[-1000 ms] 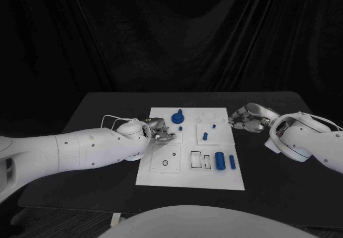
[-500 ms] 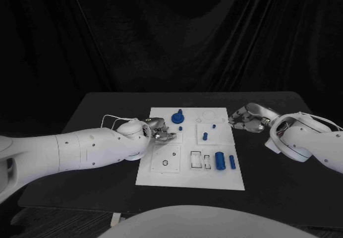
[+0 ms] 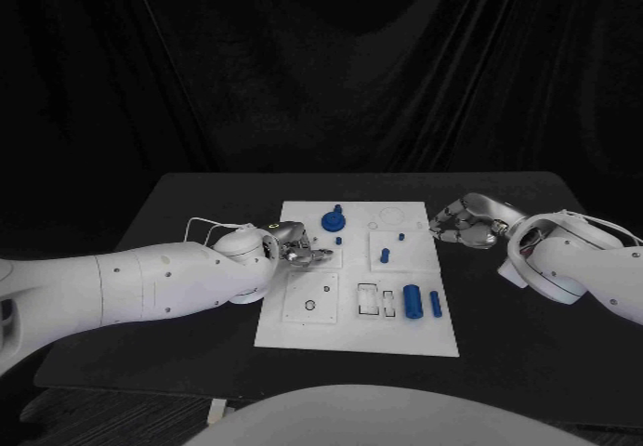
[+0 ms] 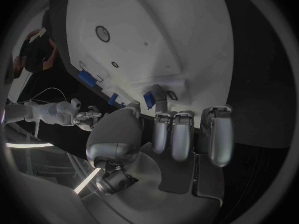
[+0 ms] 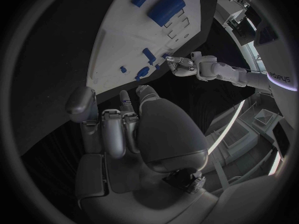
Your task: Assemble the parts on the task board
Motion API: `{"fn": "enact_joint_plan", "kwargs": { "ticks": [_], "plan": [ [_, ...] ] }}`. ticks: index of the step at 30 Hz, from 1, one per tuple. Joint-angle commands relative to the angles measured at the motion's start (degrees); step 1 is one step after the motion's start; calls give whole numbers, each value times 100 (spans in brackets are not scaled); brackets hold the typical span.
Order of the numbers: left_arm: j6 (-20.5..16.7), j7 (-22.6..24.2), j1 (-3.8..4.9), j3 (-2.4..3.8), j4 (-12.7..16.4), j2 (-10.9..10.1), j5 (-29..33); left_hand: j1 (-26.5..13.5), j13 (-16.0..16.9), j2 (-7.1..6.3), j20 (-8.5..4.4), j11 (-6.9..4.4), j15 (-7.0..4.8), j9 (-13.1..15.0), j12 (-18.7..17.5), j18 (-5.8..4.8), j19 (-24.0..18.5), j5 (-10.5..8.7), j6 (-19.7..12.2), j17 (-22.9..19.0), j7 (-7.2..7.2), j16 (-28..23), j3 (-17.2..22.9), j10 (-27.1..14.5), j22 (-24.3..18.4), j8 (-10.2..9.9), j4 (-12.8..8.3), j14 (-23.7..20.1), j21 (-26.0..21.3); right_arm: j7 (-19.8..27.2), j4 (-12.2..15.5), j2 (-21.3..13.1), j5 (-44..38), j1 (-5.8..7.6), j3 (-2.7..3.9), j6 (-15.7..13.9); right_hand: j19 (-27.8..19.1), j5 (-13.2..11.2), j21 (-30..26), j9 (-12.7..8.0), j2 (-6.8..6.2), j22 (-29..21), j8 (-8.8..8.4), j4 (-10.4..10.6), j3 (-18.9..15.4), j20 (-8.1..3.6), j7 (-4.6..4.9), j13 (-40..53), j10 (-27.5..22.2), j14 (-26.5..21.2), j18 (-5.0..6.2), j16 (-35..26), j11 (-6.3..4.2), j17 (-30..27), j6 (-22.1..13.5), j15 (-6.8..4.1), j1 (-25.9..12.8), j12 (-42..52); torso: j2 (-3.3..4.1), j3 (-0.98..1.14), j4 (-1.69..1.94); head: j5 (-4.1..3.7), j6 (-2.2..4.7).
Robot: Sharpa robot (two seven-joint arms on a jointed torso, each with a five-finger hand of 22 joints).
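**Left hand over the board's left edge, right hand curled at its far right corner**

Head view: the left hand (image 3: 300,251) sits over the left edge of the task board (image 3: 360,330), fingers bent in toward a square recess; whether it grasps anything is hard to tell from here. The right hand (image 3: 463,223) hangs over the black table (image 3: 188,279) just beside the board's far right corner, fingers curled in, nothing in them. On the board, a round blue part with a peg (image 3: 334,220) stands near the far edge. A short blue pin (image 3: 385,255) stands mid-board. A thick blue cylinder (image 3: 413,302) and a thin blue rod (image 3: 436,302) lie side by side near the right edge, long axes running near-to-far.

Left wrist view: the left hand's fingertips (image 4: 159,97) appear near a small blue part (image 4: 149,99) on the board, not pinching it.

Right wrist view: the right hand's fingers (image 5: 115,129) are clenched against the palm, empty, beside the board.
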Motion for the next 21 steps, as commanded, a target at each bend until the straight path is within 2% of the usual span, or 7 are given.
{"fn": "enact_joint_plan", "kwargs": {
  "ticks": [1, 3, 6, 7, 14, 18, 21],
  "plan": [
    [-160, -31, 91, 3, 108, -39, 34, 9, 1508, -64, -41, -36, -31, 16, -3, -13, 282, -59, 22, 1508, -6, 15, -89, 606, 1297, -17, 1, 606, 20, -90, 6, -12, -26, -12, 4, -9, -29, 26, -13, 7, -9, 650, 34, -1, 42, -16, 12, 1311, 434, 437, 53, -36, -33, 976, 43, -13, 62, -32, 0, 0, 1, 8, 1],
    [-175, -39, 174, 4, 159, -66, 34, 13, 1508, -71, -41, -35, -31, 20, -3, -12, 281, -69, 17, 1508, -5, 15, -107, 606, 1296, -20, 2, 606, 17, -91, 5, -14, -26, -12, 4, -9, -33, 25, -24, 7, -13, 647, 34, 0, 42, -16, 13, 1307, 431, 436, 55, -38, -33, 973, 42, -13, 60, -34, 1, -1, 1, 11, 1],
    [-148, -59, 396, 4, 237, -108, 34, 29, 1508, -101, -39, -29, -28, 39, -3, -12, 281, -93, -20, 1508, 5, 15, -186, 606, 1296, -35, 3, 606, 15, -95, 4, -16, -26, -12, 4, -11, -33, 25, -24, 7, -13, 647, 34, 0, 42, -16, 13, 1307, 431, 436, 55, -38, -33, 973, 42, -13, 60, -34, 0, -1, -1, 11, 1],
    [-139, -61, 439, 4, 249, -115, 34, 32, 1508, -101, -39, -27, -27, 45, -3, -12, 281, -94, -34, 1508, 8, 15, -199, 606, 1295, -39, 4, 606, 14, -96, 4, -16, -26, -12, 4, -11, -33, 25, -24, 7, -13, 647, 34, 0, 42, -16, 13, 1307, 431, 436, 55, -38, -33, 973, 42, -13, 60, -34, 0, -2, -1, 9, 1],
    [-22, -48, 830, 5, 355, -191, 212, 137, 1508, -33, -20, 2, -3, 230, -3, -9, 274, -93, -214, 1508, 42, 15, -361, 606, 1291, 10, 0, 606, -4, -103, -5, -11, -26, -12, 4, -4, -31, 24, -20, 6, -20, 648, 33, 2, 41, -16, 13, 1312, 436, 438, 54, -34, -32, 978, 41, -12, 55, -31, -7, 1, -2, -1, 1],
    [99, -49, 950, 5, 345, -197, 300, 229, 1508, 3, -6, 21, 12, 323, -3, -4, 263, -92, -333, 1508, 65, 15, -441, 606, 1284, 25, -2, 606, -27, -105, -10, -8, -26, -12, 4, 0, -31, 24, -20, 6, -20, 648, 33, 2, 41, -16, 13, 1312, 436, 438, 54, -34, -32, 978, 41, -12, 55, -31, -6, 1, -4, 7, 1],
    [283, -43, 998, 5, 312, -181, 357, 394, 1508, 61, 20, 60, 41, 375, -3, 2, 245, -66, -529, 1508, 109, 15, -491, 606, 1275, -26, -9, 606, -60, -109, -10, -8, -26, -11, 4, 2, -31, 24, -20, 6, -20, 648, 33, 2, 41, -16, 13, 1312, 436, 438, 54, -34, -32, 978, 41, -12, 55, -31, -4, 2, -5, 0, 1]
  ]
}}
